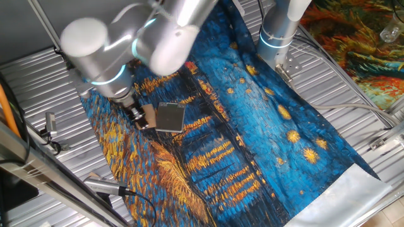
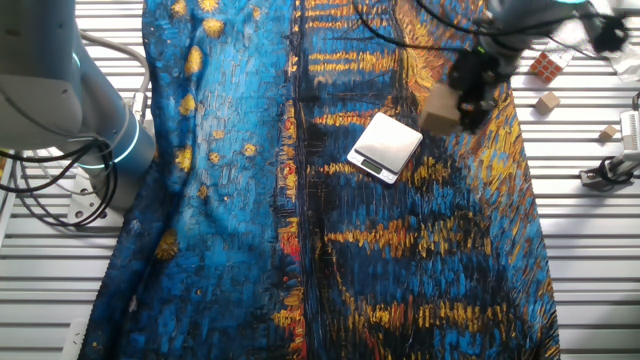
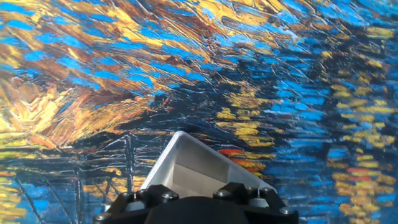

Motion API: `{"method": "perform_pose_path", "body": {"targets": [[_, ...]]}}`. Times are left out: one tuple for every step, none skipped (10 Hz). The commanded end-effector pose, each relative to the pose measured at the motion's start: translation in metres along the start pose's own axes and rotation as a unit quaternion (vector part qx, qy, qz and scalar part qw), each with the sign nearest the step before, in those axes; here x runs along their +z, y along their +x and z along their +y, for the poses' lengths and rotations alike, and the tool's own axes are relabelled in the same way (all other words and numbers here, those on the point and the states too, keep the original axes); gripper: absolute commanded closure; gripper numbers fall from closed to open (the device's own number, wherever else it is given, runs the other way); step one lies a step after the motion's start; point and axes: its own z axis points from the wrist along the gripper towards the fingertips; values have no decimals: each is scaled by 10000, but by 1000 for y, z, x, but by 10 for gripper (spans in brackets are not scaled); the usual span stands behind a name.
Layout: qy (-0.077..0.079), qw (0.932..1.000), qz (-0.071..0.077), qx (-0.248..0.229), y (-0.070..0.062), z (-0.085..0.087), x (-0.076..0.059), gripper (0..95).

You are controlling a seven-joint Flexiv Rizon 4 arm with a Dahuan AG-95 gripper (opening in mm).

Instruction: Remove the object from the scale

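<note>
Ribbed metal table (image 1: 353,94) carries a blue-and-yellow painted cloth (image 1: 265,126) spread over most of its surface. On the cloth lies the scale (image 1: 170,117), a flat grey plate, toward the table edge nearest the arm's working end; in the other fixed view its top (image 2: 386,147) is bare, with nothing resting on it.

Gripper (image 1: 140,118) sits just beside the scale, on its outer side, and is closed upon the object (image 1: 149,116), a tan block. In the other fixed view the block (image 2: 438,110) is held beside the scale, apart from the plate; whether it touches the cloth cannot be told. Hand view shows a corner of the scale (image 3: 193,168) between the finger mounts, with painted cloth (image 3: 249,62) beyond it.

Small wooden blocks (image 2: 546,101) and a patterned cube (image 2: 545,66) lie on bare table near the corner past the gripper. The arm's own base (image 2: 60,100) stands at the opposite edge.
</note>
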Motion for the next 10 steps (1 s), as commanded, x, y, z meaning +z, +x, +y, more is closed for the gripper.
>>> {"method": "perform_pose_path", "body": {"targets": [[9, 10000, -82, -46, -5, -9, 8, 950], [13, 9999, -93, -74, -9, -11, 10, 950], [30, 9999, -89, -109, -14, -12, 10, 950], [37, 9999, -78, -134, -19, -14, 10, 950], [37, 9999, -32, -90, -22, -14, 8, 950], [37, 9999, -42, -118, -23, -14, 8, 950], [32, 9999, -43, -133, -23, -14, 8, 760], [16, 9997, -45, -238, -23, -14, 8, 380], [18, 9995, -45, -316, -23, -14, 8, 0], [22, 9994, -44, -352, -23, -14, 8, 0]]}}
